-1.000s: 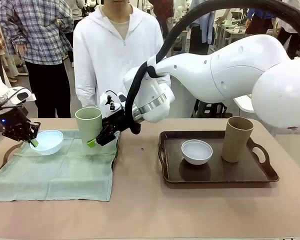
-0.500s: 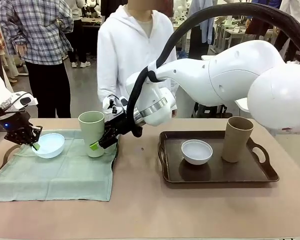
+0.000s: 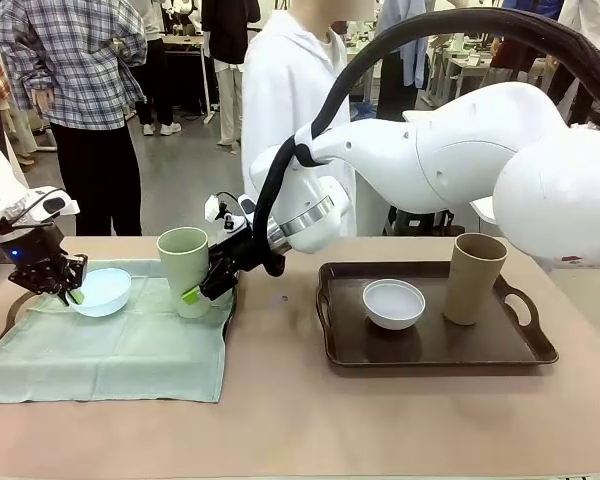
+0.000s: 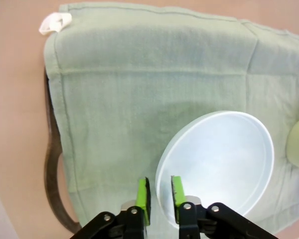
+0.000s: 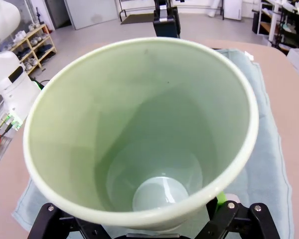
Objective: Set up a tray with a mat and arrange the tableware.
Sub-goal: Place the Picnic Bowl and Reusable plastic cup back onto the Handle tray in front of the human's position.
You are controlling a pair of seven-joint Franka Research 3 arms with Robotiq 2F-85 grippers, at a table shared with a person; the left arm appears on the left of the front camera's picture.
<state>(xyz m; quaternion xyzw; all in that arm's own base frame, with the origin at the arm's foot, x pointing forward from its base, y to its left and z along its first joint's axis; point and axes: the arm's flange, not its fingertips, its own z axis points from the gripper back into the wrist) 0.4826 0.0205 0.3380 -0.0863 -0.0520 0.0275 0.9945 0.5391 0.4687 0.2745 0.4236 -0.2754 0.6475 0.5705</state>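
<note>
pale green cup (image 3: 183, 268) now down on mat (image 3: 110, 352), seemingly.

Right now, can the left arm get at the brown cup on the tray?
Probably not: the brown cup stands far right on the tray, and the right arm crosses between.

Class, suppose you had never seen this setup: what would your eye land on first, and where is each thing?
The big white right arm stretches in from the right, its right gripper at the pale green cup on the green mat. At the mat's left, the left gripper straddles the rim of the pale blue bowl. On the right, a brown tray holds a white bowl and a tan cup.
</note>
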